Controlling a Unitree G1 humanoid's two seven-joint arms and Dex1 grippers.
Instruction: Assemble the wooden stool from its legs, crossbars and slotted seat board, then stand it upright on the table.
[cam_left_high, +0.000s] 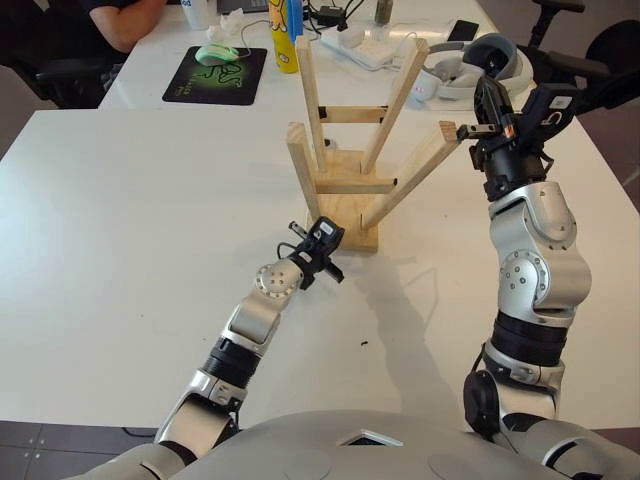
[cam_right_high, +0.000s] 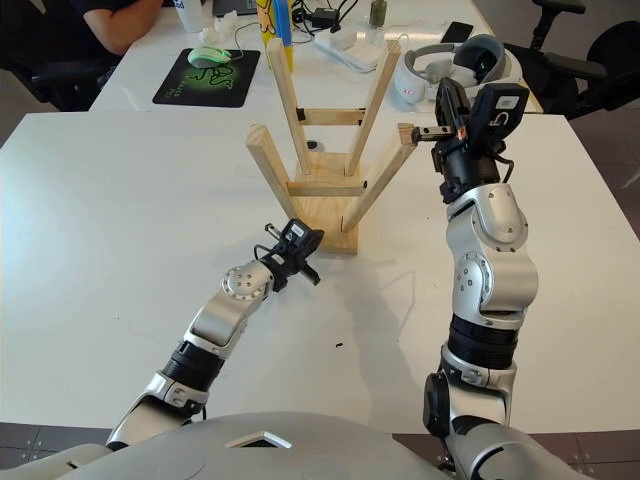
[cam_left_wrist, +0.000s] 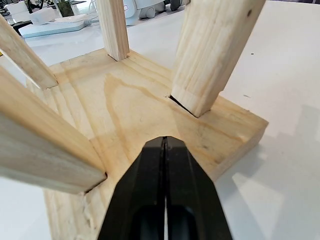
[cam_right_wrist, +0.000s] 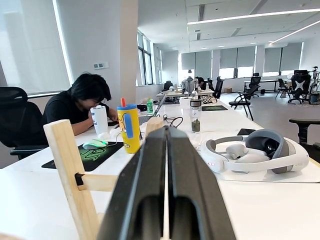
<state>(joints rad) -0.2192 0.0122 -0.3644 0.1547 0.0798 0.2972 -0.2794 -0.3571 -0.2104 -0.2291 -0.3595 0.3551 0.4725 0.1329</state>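
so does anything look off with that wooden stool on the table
Yes: the pale wooden stool rests upside down on its flat seat board, and its right-hand leg leans far outward. A dark gap shows at one leg's base.

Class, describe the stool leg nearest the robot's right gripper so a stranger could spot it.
On the big white table stands an upturned wooden stool, seat board down. Of its four legs, the wanted leg slants out to the robot's right, its top end beside the right gripper; the other three rise farther from it.
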